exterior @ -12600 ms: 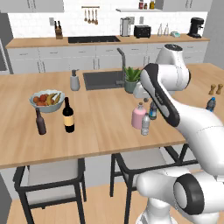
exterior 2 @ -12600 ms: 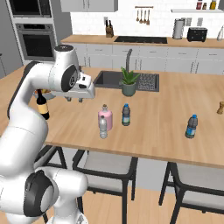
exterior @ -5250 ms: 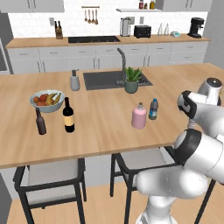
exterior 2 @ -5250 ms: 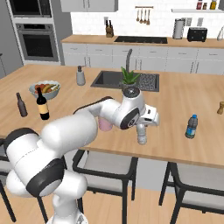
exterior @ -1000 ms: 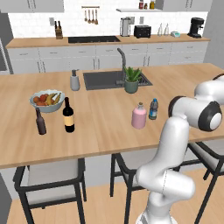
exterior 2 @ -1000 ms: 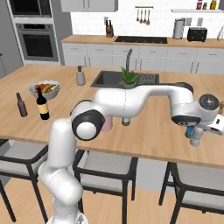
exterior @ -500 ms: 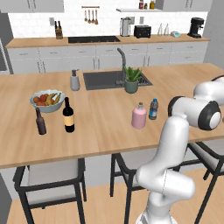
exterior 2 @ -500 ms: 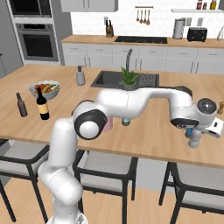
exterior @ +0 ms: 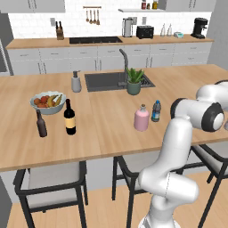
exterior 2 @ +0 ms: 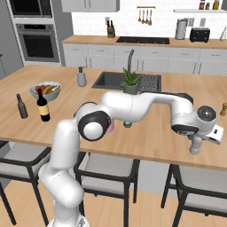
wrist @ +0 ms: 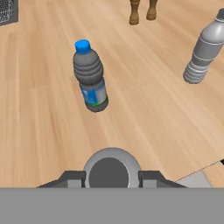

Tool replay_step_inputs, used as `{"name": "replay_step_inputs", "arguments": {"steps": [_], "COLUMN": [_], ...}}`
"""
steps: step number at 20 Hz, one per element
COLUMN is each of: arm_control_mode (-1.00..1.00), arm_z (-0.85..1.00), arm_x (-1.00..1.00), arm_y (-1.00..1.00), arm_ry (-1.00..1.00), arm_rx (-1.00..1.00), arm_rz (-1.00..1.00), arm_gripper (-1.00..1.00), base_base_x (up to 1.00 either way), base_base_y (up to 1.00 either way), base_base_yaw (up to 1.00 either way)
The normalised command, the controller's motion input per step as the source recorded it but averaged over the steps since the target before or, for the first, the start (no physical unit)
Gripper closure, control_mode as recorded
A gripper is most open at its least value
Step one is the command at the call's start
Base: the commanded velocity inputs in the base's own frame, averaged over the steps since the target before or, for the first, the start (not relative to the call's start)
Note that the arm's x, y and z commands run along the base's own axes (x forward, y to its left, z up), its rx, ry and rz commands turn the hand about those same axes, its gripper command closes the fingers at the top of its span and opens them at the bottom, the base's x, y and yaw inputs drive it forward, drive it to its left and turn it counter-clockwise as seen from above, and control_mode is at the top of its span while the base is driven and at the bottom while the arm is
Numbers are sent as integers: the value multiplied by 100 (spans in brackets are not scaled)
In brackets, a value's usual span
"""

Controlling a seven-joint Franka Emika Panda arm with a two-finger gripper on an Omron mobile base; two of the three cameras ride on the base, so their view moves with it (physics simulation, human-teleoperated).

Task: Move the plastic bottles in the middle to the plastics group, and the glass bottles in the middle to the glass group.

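Note:
My gripper [exterior 2: 195, 138] is at the counter's right front, shut from above on the clear plastic bottle [exterior 2: 194, 147]. In the hand view that bottle's round pale top [wrist: 111, 168] sits between the fingertips [wrist: 70, 177]. Just beyond stands the blue-capped bottle [wrist: 90, 78] of the plastics group, and another clear ribbed bottle [wrist: 202, 52] stands to its right. In the middle remain the blue-tinted bottle [exterior: 156, 111] and the squat pink glass bottle [exterior: 141, 119]. The glass group is the black wine bottle [exterior: 69, 118] and the slim brown bottle [exterior: 41, 124], far left.
Two brown shakers [wrist: 142, 11] stand behind the blue-capped bottle. The counter's front edge [wrist: 203, 168] runs close under the hand. A fruit bowl [exterior: 47, 101], a grey soap dispenser [exterior: 76, 82], a potted plant [exterior: 133, 81] and the sink [exterior: 107, 81] lie farther back.
The hand has sunk a little toward the counter with the clear bottle still in it. The bottles in the middle and on the left have not moved.

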Motion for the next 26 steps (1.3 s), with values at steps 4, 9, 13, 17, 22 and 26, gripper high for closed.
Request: {"name": "replay_step_inputs", "arguments": {"steps": [4,9,13,17,22,26], "arm_control_mode": [-100,-100,-100,-100,-100,-100], "arm_z": [-14,-11,0,0,-1,-19], "arm_x": [23,40,9,0,4,29], "arm_y": [0,0,-9,-12,-2,0], "arm_ry": [1,0,0,0,-1,0], "arm_rx": [0,0,0,0,0,0], "arm_rz": [0,0,0,0,0,0], "arm_gripper": [100,100,100,100,100,100], "base_base_x": [0,0,0,0,0,0], "base_base_y": [0,0,0,0,0,0], "base_base_yaw": [0,0,0,0,0,0]}}
